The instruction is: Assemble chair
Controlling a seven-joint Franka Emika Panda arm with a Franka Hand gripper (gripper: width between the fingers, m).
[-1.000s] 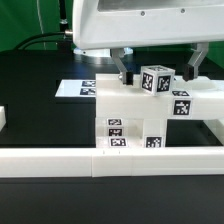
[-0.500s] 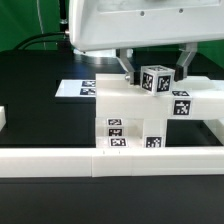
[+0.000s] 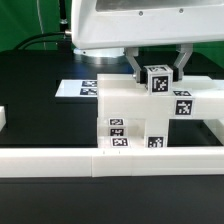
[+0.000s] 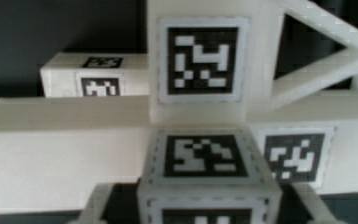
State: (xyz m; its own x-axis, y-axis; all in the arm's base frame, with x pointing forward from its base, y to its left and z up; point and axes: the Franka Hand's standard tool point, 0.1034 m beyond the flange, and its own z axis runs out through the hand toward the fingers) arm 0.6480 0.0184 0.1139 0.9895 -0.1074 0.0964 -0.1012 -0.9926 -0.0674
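We see our hand (image 3: pixel 157 66) clamped on a small square leg (image 3: pixel 157 79), one finger on each side, holding it on top of the chair's stacked white parts (image 3: pixel 125 105). These rest on the black bench (image 3: pixel 40 110) against the long white rail (image 3: pixel 110 160) at six o'clock.

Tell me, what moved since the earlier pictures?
The gripper stayed where it was, around the small tagged leg. Its jaws closed on that leg. The chair's other parts shifted slightly; the marker board and the long rail stayed put.
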